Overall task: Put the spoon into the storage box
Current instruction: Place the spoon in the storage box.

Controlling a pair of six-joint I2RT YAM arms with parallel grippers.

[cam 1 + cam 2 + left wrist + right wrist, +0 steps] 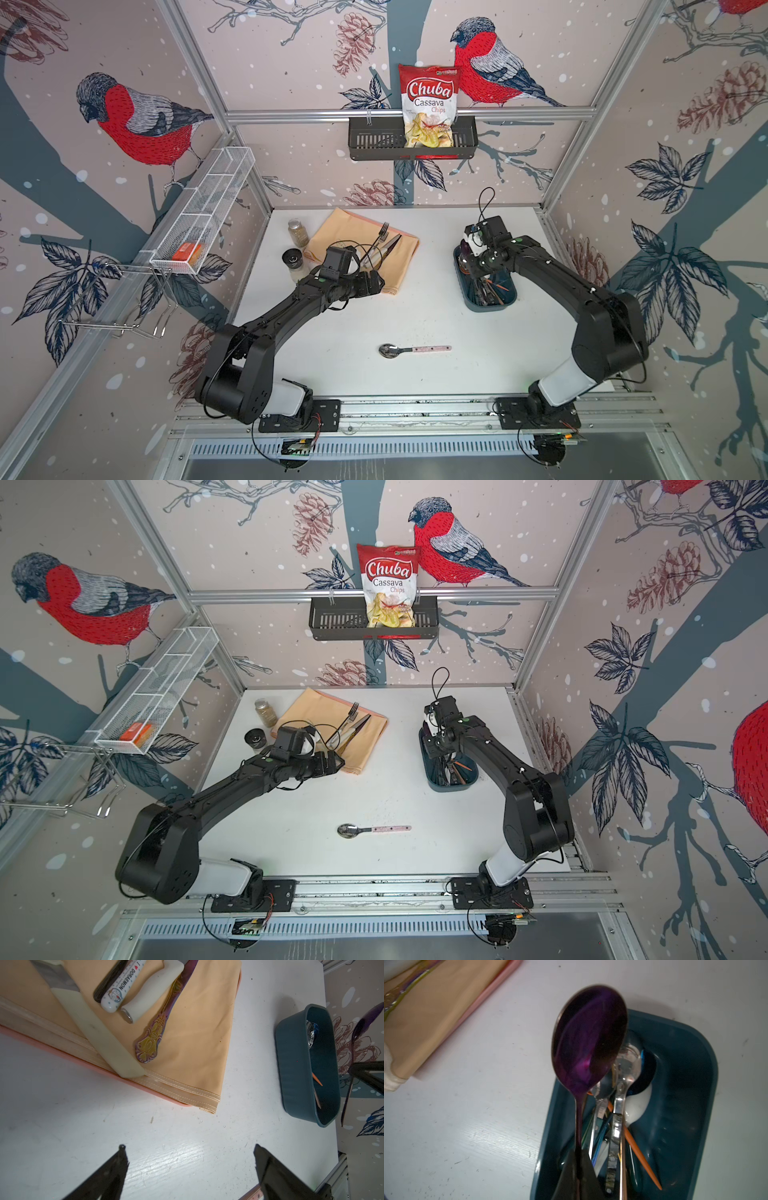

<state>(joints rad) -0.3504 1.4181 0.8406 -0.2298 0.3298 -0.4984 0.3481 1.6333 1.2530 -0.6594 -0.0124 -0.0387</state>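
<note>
A glossy purple metal spoon is held by its thin handle in the tightly closed right jaws, its bowl raised above one end of the dark teal-blue plastic storage box beneath them. The left jaws are spread wide and empty above the scuffed white desk, with a folded peach cloth just beyond them. Bird-and-pinecone wallpaper is seen on the surrounding walls.

Both top views look steeply down from high at the front, facing rearward, and cover the table; the left wrist view sits low over the table, facing across toward the storage box; the right wrist view looks past the purple spoon into that box at close range; all four views share the box.
</note>
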